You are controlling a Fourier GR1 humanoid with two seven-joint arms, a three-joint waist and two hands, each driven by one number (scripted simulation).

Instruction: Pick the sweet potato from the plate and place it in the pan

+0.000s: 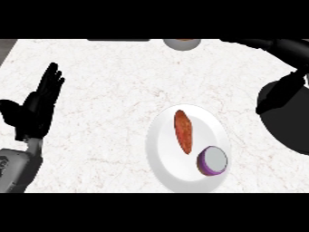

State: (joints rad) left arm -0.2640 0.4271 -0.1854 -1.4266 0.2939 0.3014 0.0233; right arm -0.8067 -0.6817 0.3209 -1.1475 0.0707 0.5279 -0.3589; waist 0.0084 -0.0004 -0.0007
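A reddish-brown sweet potato (183, 131) lies lengthwise on the white plate (166, 156) in the middle of the counter. The dark grey pan (302, 129) sits at the right edge, partly cut off, its long handle (277, 46) arching up and to the left. My right hand (277, 96) shows as a black shape over the pan's left rim, well right of the plate and apart from the sweet potato. My left hand (37, 106) rests open at the far left, fingers pointing up, holding nothing.
A round purple-rimmed onion half (213, 160) sits on the plate's lower right, just below the sweet potato. A grey bowl (181, 44) peeks in at the counter's far edge. White marble counter (110, 81) stretches between my left hand and the plate.
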